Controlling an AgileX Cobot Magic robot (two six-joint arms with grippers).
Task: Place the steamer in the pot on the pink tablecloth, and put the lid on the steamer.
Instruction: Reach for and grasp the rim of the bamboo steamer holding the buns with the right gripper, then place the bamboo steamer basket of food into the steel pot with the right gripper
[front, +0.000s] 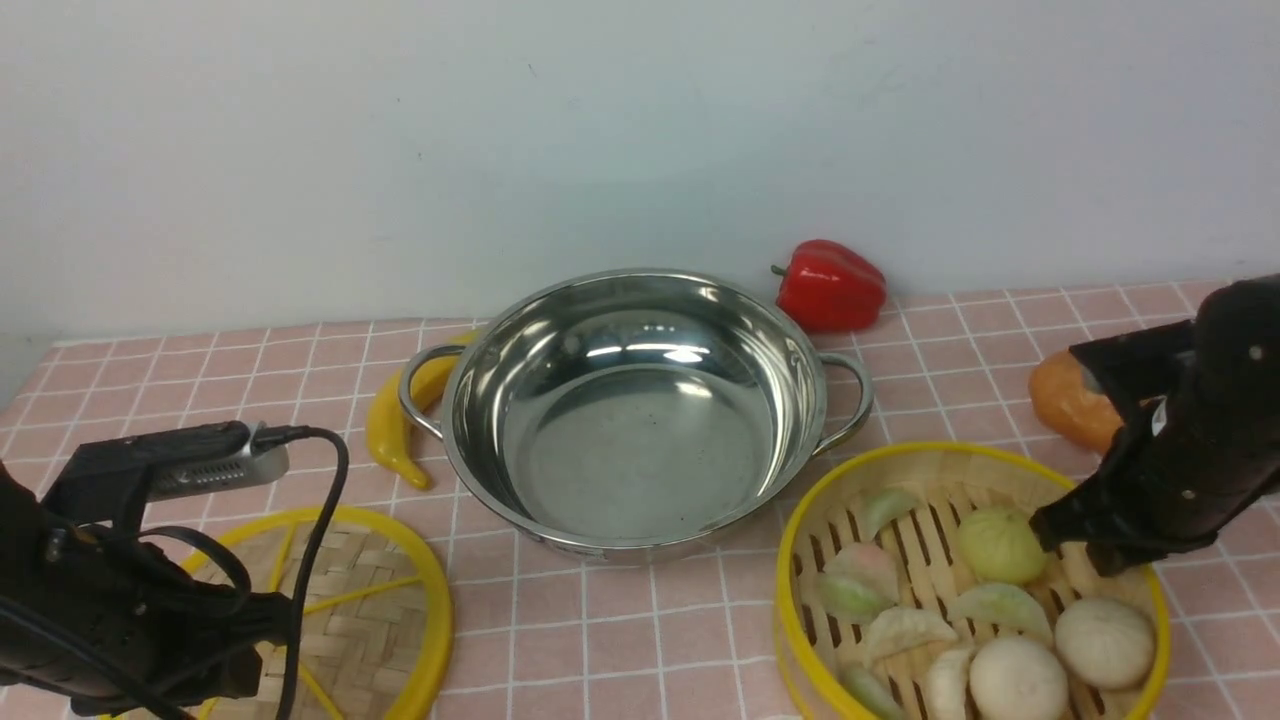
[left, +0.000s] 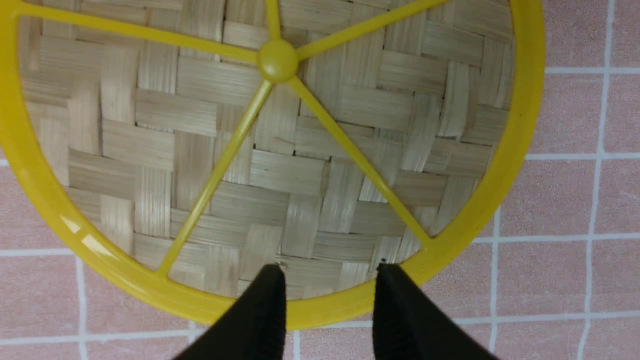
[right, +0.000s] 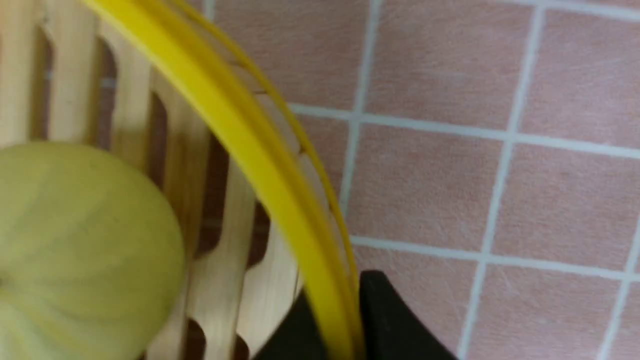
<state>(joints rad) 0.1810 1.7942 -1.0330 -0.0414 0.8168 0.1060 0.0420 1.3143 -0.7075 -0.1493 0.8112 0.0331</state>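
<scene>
right end effector (right: 344, 325) is pinching the steamer (right: 222, 125) rim for lifting, left end effector (left: 330, 272) hovering spread over the lid (left: 300, 175).

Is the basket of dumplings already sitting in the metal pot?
No, the steamer stands on the pink tablecloth beside the pot.

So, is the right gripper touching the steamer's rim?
Touching. In the right wrist view the right gripper is closed on the steamer, a finger pressed against each side of its yellow rim.
</scene>
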